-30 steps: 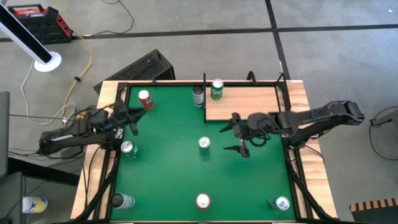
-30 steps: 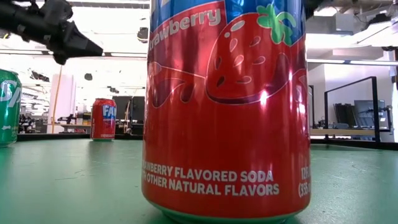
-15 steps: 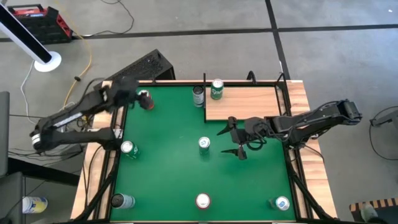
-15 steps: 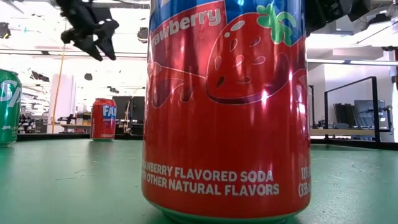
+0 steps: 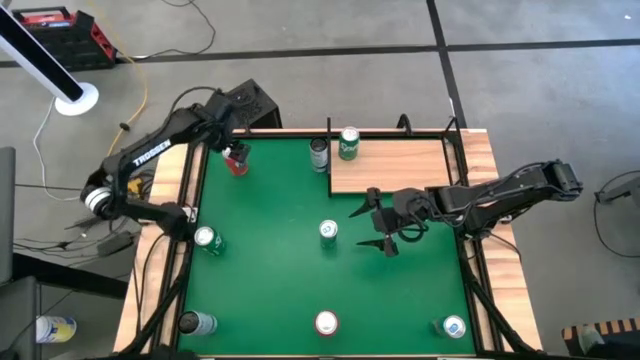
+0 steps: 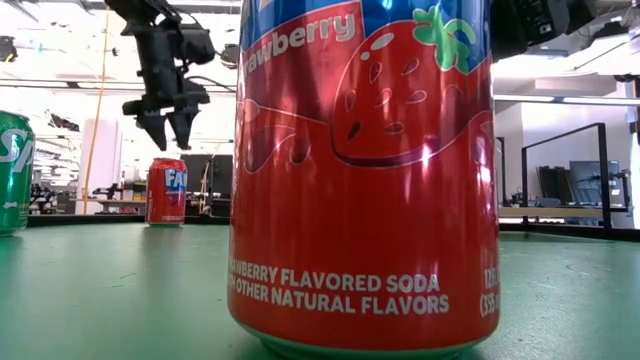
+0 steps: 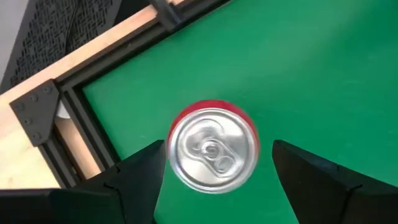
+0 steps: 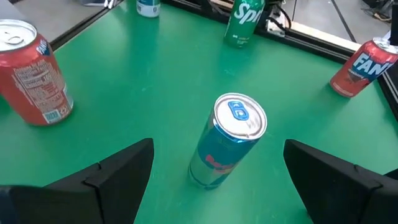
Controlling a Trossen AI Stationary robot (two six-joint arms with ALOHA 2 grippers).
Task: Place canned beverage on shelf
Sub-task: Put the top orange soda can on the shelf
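A red canned beverage (image 5: 236,161) stands upright on the green table near its far left corner. My left gripper (image 7: 217,147) hangs open above it, fingers pointing down, one on each side of the silver top (image 7: 213,151) and clear of it; the low view shows the left gripper (image 6: 168,122) over the red can (image 6: 166,190). My right gripper (image 5: 368,225) is open at mid-table, facing a slim blue can (image 8: 230,140) just ahead of its fingertips, apart from it. The wooden shelf (image 5: 400,168) lies at the far right, with a green can (image 5: 348,143) on its far left corner.
A dark can (image 5: 318,153) stands beside the shelf's left edge. More cans stand at the table's left side (image 5: 205,238), near left (image 5: 196,322), near middle (image 5: 326,322) and near right (image 5: 453,327). A black frame (image 5: 200,180) borders the table.
My left gripper has swung from the table's left side toward the far left corner and come down. It has turned to point down over the red can and has opened. My right gripper has stayed nearly still.
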